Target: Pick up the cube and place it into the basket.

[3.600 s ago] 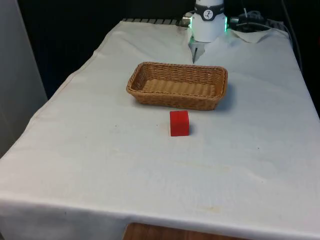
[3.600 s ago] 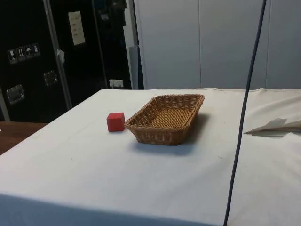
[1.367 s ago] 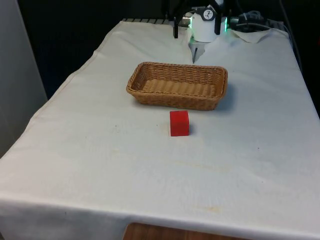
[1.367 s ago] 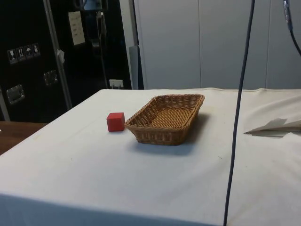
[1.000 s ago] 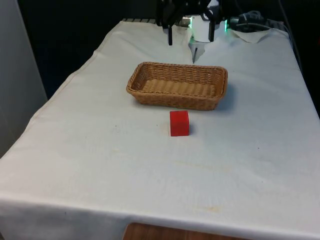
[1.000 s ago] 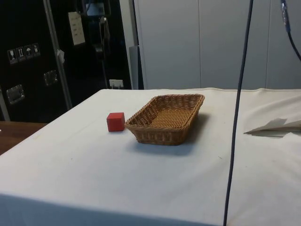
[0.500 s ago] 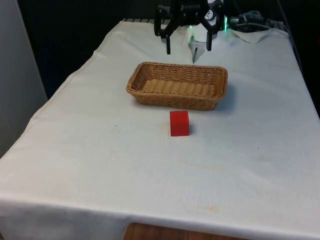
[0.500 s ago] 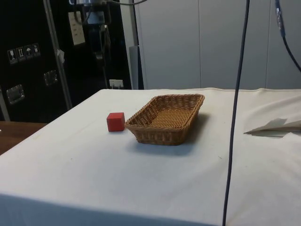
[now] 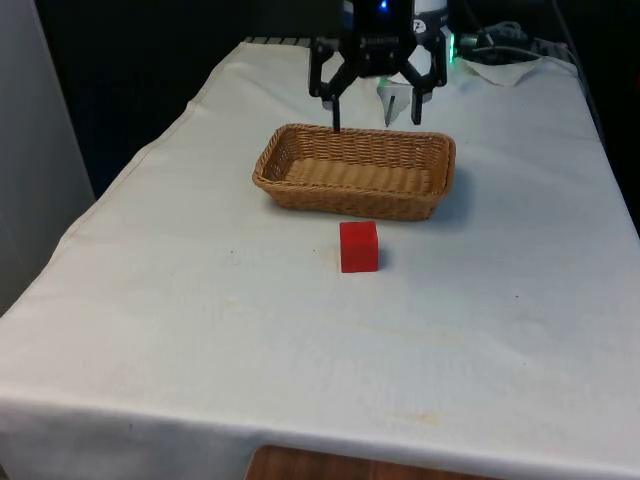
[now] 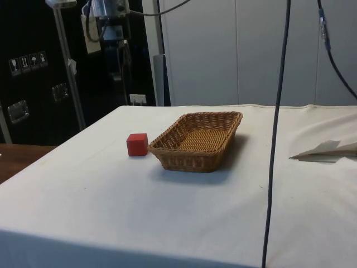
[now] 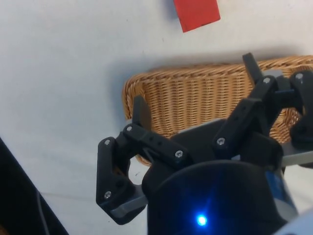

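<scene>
While spread wide, hand hangs above basket | probably far edge

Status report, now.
Gripper open, empty, above the basket's far rim. Cube on the cloth, near side of basket, untouched. Nothing between them but the basket.

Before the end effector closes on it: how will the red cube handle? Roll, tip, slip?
The red cube sits flat on the white cloth with square faces, so it likely won't roll or tip. It looks solid and stiff; parallel sides should suit a pinch. The surface looks smooth, so some slip is possible. The end effector hangs open above the basket, apart from the cube.
</scene>
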### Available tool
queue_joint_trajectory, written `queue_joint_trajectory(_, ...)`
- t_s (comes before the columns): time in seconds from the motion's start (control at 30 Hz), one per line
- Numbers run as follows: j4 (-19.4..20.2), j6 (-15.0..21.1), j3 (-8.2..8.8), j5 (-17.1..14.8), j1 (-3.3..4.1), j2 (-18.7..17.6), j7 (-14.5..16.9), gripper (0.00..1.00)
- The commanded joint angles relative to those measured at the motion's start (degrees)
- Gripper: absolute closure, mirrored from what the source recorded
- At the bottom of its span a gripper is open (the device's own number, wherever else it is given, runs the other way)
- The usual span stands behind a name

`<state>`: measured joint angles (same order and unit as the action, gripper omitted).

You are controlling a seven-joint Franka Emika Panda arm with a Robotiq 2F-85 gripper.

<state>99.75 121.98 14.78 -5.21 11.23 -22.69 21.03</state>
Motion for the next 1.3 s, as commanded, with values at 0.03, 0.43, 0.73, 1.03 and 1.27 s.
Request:
queue_joint_trajectory(0.03, 0.2, 0.7, 0.0, -0.5, -0.11, -0.6, -0.9, 0.0)
queue_joint_trajectory(0.43, 0.3, 1.9, -0.11, -0.7, -0.23, -2.4, -2.8, 0.0)
queue_joint_trajectory(0.73, 1.1, 5.1, -0.17, -0.8, -0.17, -3.9, -2.7, 0.0)
queue_joint_trajectory(1.03, 2.1, 8.1, -0.23, -0.7, -0.17, -5.2, -2.7, 0.0)
queue_joint_trajectory(1.27, 2.0, 8.5, -0.29, -0.9, -0.23, -6.0, -2.8, 0.0)
